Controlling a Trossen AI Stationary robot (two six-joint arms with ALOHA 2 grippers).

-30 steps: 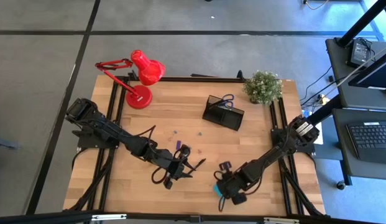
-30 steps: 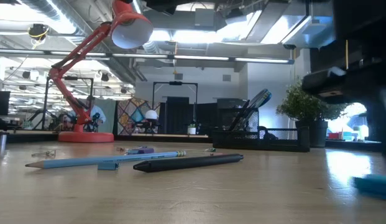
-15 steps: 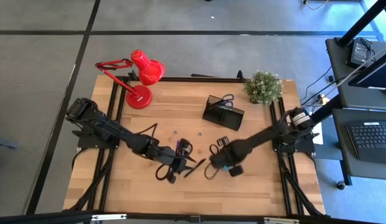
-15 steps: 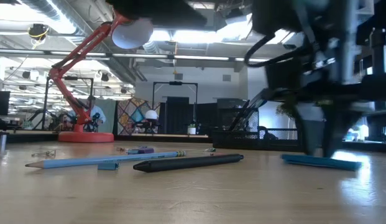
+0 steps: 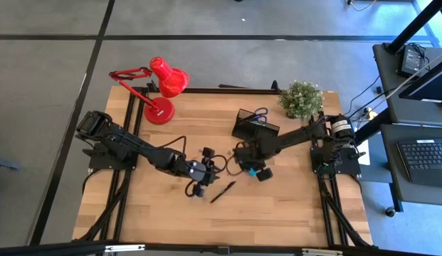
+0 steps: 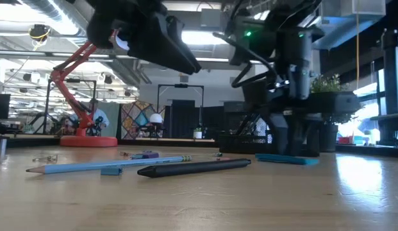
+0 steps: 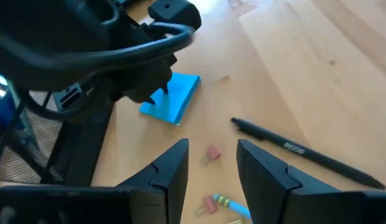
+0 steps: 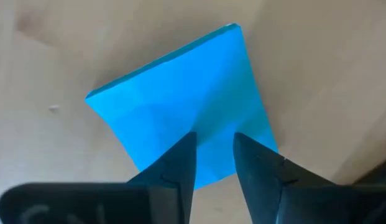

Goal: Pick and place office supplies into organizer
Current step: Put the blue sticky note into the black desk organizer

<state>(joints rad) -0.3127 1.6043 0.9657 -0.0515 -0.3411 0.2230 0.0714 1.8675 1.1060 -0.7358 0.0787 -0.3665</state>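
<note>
Nearest the worktop's point(image 5: 156, 213) front edge, a black pen point(image 5: 223, 191) lies loose, slanting, just past the left gripper point(image 5: 200, 189), whose jaws hang narrowly parted and empty above a pencil point(image 6: 109, 165). Farther back, the right gripper point(image 8: 212, 163) points down over the blue sticky-note pad point(image 8: 180, 99); its jaws are both over its top face, but a firm pinch cannot be confirmed. The pad lies flat in the low view. Just beyond stands the organizer point(image 5: 255, 129), already holding scissors point(image 5: 260, 114), so the right arm is much nearer.
</note>
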